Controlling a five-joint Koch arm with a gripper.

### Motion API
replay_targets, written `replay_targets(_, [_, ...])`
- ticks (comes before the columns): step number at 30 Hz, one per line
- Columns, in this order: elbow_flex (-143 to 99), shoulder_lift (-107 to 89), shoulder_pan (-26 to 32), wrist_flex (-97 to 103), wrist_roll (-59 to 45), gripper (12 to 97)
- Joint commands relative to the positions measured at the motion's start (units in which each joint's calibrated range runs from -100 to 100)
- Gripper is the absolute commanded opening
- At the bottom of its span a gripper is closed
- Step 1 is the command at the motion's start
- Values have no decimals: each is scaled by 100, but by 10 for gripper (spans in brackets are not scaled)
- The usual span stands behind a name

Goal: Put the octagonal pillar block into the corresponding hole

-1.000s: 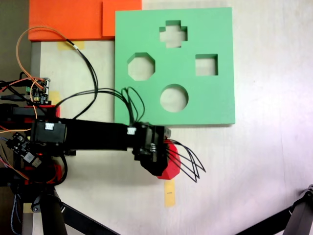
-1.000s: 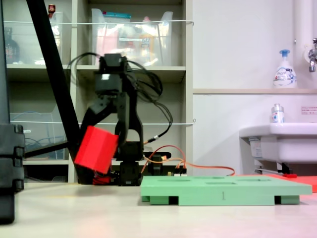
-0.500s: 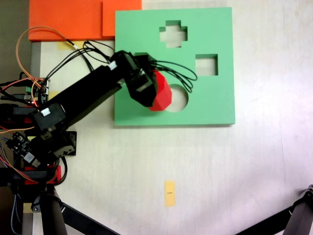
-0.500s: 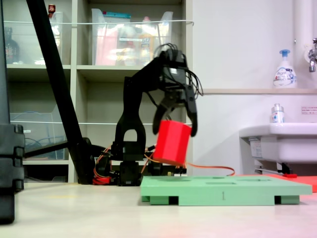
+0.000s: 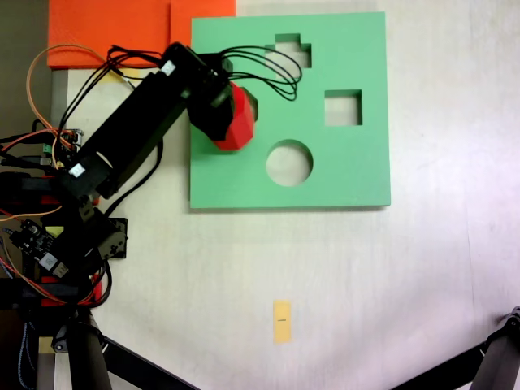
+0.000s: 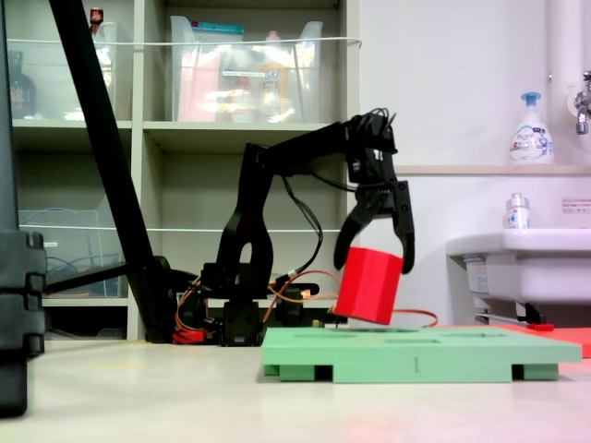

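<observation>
- In a fixed view from above, one arm reaches from the left edge over one green board (image 5: pixel 341 175) lying on the pale worktop (image 5: pixel 406 276).
- The board has four cutouts: a cross (image 5: pixel 302 50), a square (image 5: pixel 343 108), a round one (image 5: pixel 289 162), and the hole (image 5: pixel 253 105), of which only a sliver shows at the block's right side.
- One red block (image 5: pixel 233 122) sits under the hand (image 5: pixel 221 114), over the board's upper left part, covering most of the hole.
- Two orange slabs (image 5: pixel 114 32) lie at the top left, touching the board's upper left corner; one yellow tape strip (image 5: pixel 281 320) lies well apart, lower down.
- The worktop right of and below the board is open.
- In a fixed view from the side, the hand (image 6: pixel 374 263) pinches the block (image 6: pixel 367 284) between its two fingers, one finger (image 6: pixel 404 242) on each side.
- The block is tilted, and its lower edge hangs just above the board (image 6: pixel 416 353); whether it touches I cannot tell.
- Behind stand shelves (image 6: pixel 185 129); at the right, one sink (image 6: pixel 522 258) and two soap bottles (image 6: pixel 529 129).
</observation>
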Motion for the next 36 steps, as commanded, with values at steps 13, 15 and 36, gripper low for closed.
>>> replay_targets(13, [369, 579, 156, 1199, 274, 385])
replay_targets(15, [369, 621, 195, 1305, 308, 385])
replay_targets(36, [20, 803, 259, 1420, 264, 493])
